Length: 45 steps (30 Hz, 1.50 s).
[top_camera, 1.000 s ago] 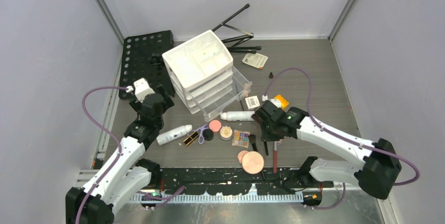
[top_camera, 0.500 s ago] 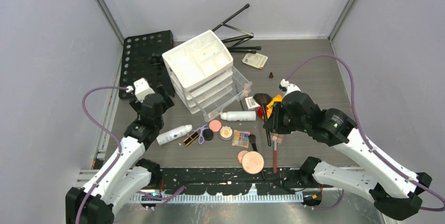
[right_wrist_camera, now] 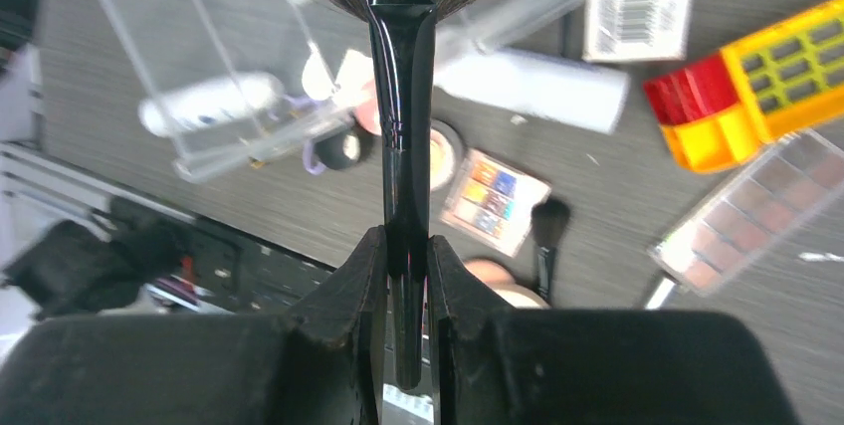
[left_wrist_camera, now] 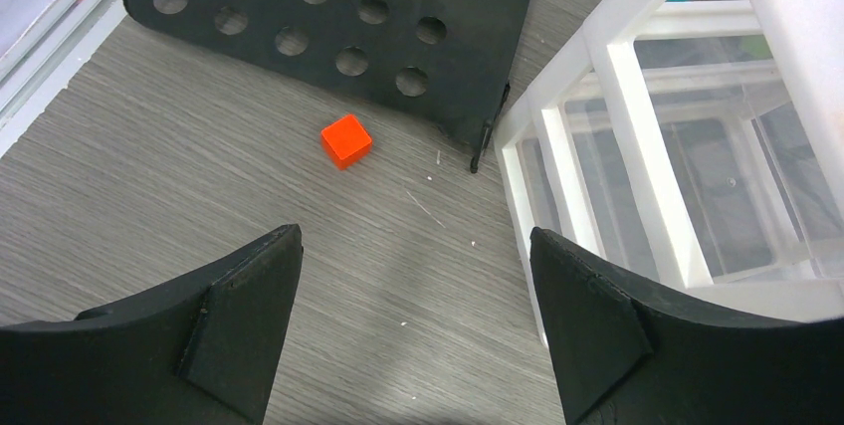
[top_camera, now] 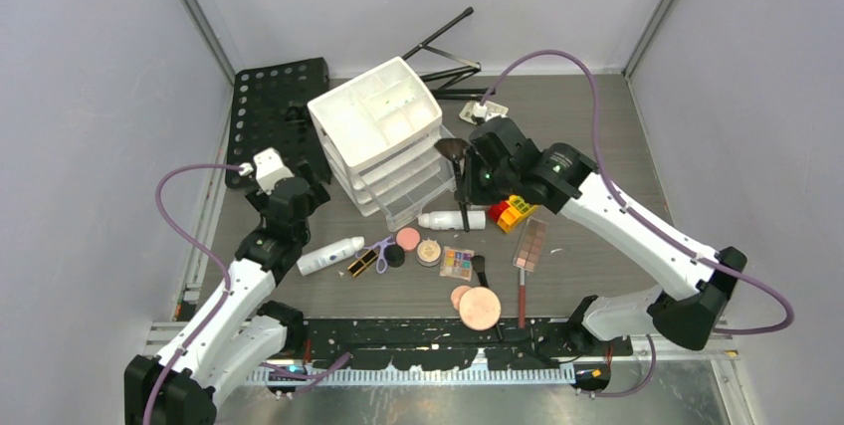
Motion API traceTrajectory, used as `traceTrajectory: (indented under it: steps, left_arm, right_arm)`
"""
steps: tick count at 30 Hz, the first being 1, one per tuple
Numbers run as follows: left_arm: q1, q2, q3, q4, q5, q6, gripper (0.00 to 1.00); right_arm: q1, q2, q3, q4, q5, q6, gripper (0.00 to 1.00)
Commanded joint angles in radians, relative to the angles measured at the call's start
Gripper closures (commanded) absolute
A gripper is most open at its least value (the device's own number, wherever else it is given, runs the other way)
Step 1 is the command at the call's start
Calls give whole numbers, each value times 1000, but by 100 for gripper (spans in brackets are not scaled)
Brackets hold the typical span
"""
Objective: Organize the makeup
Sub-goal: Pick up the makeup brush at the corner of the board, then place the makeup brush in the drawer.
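1. A white drawer organizer (top_camera: 383,131) stands toward the far left of the table (top_camera: 637,146), with a divided tray on top and clear drawers beneath. The lowest drawer (top_camera: 438,191) is pulled out toward the right. The tray's compartments look mostly empty.
2. A black fan brush (right_wrist_camera: 401,97) is pinched by its handle in the right gripper (right_wrist_camera: 403,246) and held in the air, its bristles over the corner of the pulled-out drawer.
3. The left gripper (left_wrist_camera: 413,316) is spread wide with nothing between its fingers. It is held low beside the organizer's left frame, with an orange cube (left_wrist_camera: 346,139) and a perforated black plate (left_wrist_camera: 328,37) ahead of it.
4. The other makeup is scattered on the table in front of the organizer:
   - two white bottles (top_camera: 453,220) on their sides;
   - a black-gold lipstick (top_camera: 364,264);
   - a pink compact (top_camera: 407,238) and a tan compact (top_camera: 429,251);
   - a multicolour eyeshadow palette (top_camera: 457,263) with a short black brush (top_camera: 480,268) just beside it;
   - a long nude-shade palette (top_camera: 530,244).
5. A red-and-yellow block (top_camera: 511,212) lies between the right-hand bottle and the long palette.
6. Two peach compacts (top_camera: 478,308) and a red-handled brush (top_camera: 521,301) lie near the black rail (top_camera: 418,335) at the table's near edge.
7. Bare tabletop is seen on the right, between the right arm and the side wall. A narrower strip is seen between the left arm and the organizer.
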Motion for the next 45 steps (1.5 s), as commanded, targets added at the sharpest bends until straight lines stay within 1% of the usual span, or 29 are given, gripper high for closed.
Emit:
traceTrajectory:
  steps: [1, 4, 8, 12, 18, 20, 22, 25, 28, 30, 34, 37, 39, 41, 43, 45]
  left_arm:
    - [3, -10, 28, 56, -10, 3, 14]
    - [3, -8, 29, 56, -10, 4, 14]
    - [3, -11, 29, 54, -9, 3, 14]
    - [3, -13, 29, 54, -7, 2, 14]
    - [3, -14, 31, 51, -5, 2, 14]
    - [3, -14, 31, 51, -5, 2, 14]
    - [3, -14, 30, 51, -3, 1, 14]
    - [3, -12, 32, 53, 2, 1, 14]
    - [3, -11, 30, 51, 1, 0, 14]
    - [3, -12, 30, 50, 0, 0, 14]
    - [3, -14, 30, 50, -2, 1, 14]
    - [3, -13, 30, 52, 0, 0, 14]
    - [3, -13, 31, 52, -3, 0, 14]
    - [3, -13, 30, 50, -4, 1, 14]
    - [3, -14, 30, 52, -4, 1, 14]
    - [3, -12, 29, 52, -4, 0, 14]
  right_arm:
    - [0, 45, 104, 164, -41, 140, 100]
    - [0, 80, 109, 240, -43, 203, 100]
    - [-1, 128, 151, 219, 24, 205, 100]
    - [-1, 140, 155, 226, 95, 251, 100]
    - [-1, 165, 176, 226, 116, 307, 100]
    - [-1, 162, 163, 259, 97, 302, 100]
    - [-1, 169, 164, 273, 76, 261, 100]
    - [-2, 183, 171, 257, 90, 179, 100]
    - [-2, 200, 194, 217, 48, 28, 100]
    - [-4, 221, 231, 145, 43, -57, 100]
    - [-8, 292, 357, -70, 40, -189, 100]
    - [-8, 333, 435, -189, 30, -294, 100]
    - [-8, 357, 472, -243, 57, -336, 100]
    - [-9, 375, 494, -264, 84, -351, 100]
    - [-8, 396, 520, -278, 66, -372, 100]
    - [-8, 434, 576, -337, 59, -390, 100]
